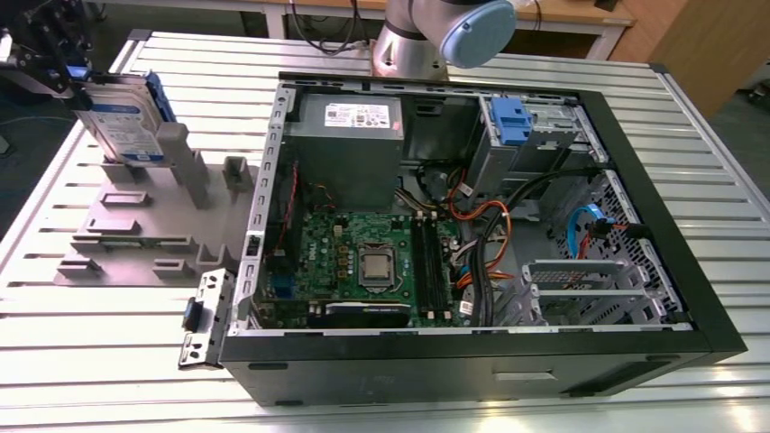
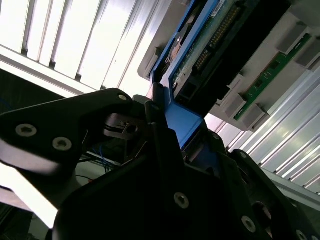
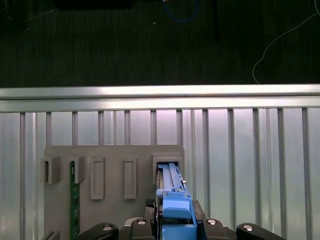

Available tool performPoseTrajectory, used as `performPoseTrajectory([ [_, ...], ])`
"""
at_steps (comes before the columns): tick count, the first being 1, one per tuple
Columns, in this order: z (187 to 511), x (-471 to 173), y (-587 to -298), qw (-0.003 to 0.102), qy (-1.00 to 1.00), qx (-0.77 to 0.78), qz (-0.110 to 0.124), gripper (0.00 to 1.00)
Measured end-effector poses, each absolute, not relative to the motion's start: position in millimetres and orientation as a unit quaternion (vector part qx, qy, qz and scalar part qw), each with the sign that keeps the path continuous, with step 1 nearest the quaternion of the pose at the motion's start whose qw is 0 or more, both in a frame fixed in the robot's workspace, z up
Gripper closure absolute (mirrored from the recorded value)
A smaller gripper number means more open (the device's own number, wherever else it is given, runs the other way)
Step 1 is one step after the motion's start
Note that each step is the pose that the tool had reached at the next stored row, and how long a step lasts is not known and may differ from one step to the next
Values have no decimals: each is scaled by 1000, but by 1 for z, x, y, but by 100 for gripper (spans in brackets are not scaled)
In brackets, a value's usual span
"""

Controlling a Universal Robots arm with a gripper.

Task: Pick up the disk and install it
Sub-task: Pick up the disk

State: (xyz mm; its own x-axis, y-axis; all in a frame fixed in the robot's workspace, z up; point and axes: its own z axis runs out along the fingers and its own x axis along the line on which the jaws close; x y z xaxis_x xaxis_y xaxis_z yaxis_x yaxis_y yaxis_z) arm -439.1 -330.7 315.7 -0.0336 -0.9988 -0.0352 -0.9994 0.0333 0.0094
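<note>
Black gripper (image 1: 75, 77) parts hang at the exterior view's far left, above a grey holder (image 1: 144, 234) on the slatted metal table (image 1: 72, 361). The arm's grey and blue joint (image 1: 439, 36) sits at the far edge, behind the open computer case (image 1: 673, 271). The gripper comes down onto the top edge of the disk (image 1: 124, 122). The disk stands on edge at a slot of the holder, leaning a little, outside the case and well apart from it.

Both wrist views show the grip closely. In the first wrist view the gripper (image 3: 175, 220) is clamped on the blue frame of the disk (image 3: 172, 192), whose thin edge runs into the holder's slot. In the second wrist view the gripper (image 2: 175, 120) has a dark finger on either side of the blue frame, and the disk's (image 2: 210, 45) connector end shows beyond it. These two views also show a green circuit board (image 3: 74, 200) standing in another slot of the holder.

Inside the case, the exterior view shows a grey power supply (image 1: 349, 135) and a lone blue bracket (image 1: 510, 122) in the drive bay.

The disk's face carries a white-and-blue label and the power supply a white one. Their print cannot be read.
</note>
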Motion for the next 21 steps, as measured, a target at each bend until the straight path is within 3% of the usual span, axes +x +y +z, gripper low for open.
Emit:
performPoseTrajectory([
  [21,324,-439,-331,8,719,-695,14,64],
])
